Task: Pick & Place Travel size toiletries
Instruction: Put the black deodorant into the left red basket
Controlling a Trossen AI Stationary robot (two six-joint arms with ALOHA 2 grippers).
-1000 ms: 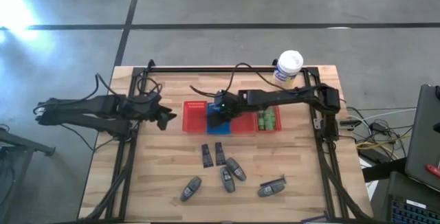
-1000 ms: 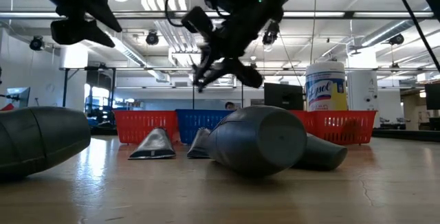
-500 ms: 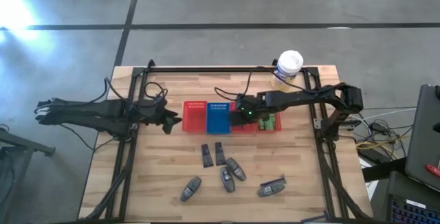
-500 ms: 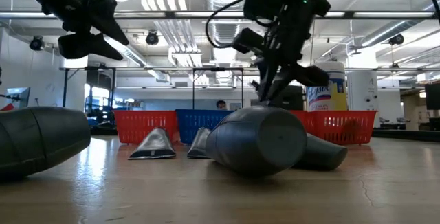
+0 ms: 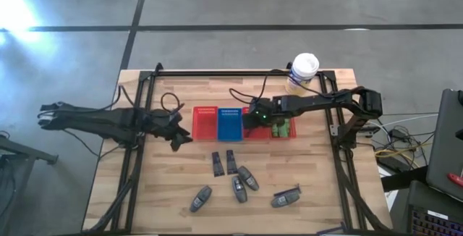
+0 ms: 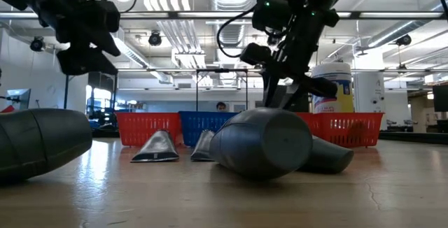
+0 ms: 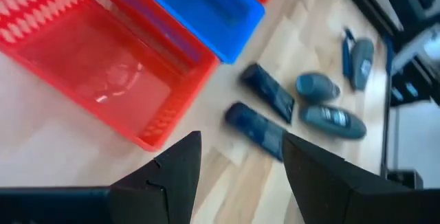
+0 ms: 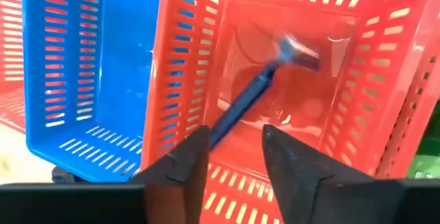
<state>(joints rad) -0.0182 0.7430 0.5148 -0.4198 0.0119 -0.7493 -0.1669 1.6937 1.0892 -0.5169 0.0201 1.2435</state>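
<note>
high view: wooden slat bench (image 5: 166,192) with a black frame. a row of mesh baskets sits across its middle: a red mesh basket (image 5: 204,122), a blue mesh basket (image 5: 230,124) touching it, then another red basket (image 8: 289,80) under the right arm, then a red basket holding bright green small packets (image 5: 282,128). a white-capped yellowish canister (image 5: 302,72) stands at the far edge of the bench.

right claw (image 5: 253,119) hangs over the red basket just beside the blue one. right wrist view: its two dark fingers (image 8: 180,165) are apart with nothing between them, and a thin blue-handled razor (image 8: 265,80) lies slanted inside that red basket, head toward the far wall.

left claw (image 5: 176,132) is over bare bench just beside the leftmost red basket, on its near-left side. left wrist view: its fingers (image 7: 172,176) are spread, empty.

on the bench nearer than the baskets: two dark flat wedge-shaped pieces (image 5: 224,162) side by side, two grey rounded tubes (image 5: 244,183) just nearer than them, another grey tube (image 5: 200,199) to the left, and a grey tube (image 5: 286,198) to the right with a thin dark razor (image 5: 288,190) touching it.

low view: a grey tube (image 6: 262,143) fills the foreground, another (image 6: 42,140) at the left edge, wedge pieces (image 6: 155,147) behind, with the baskets in a row farther back.
</note>
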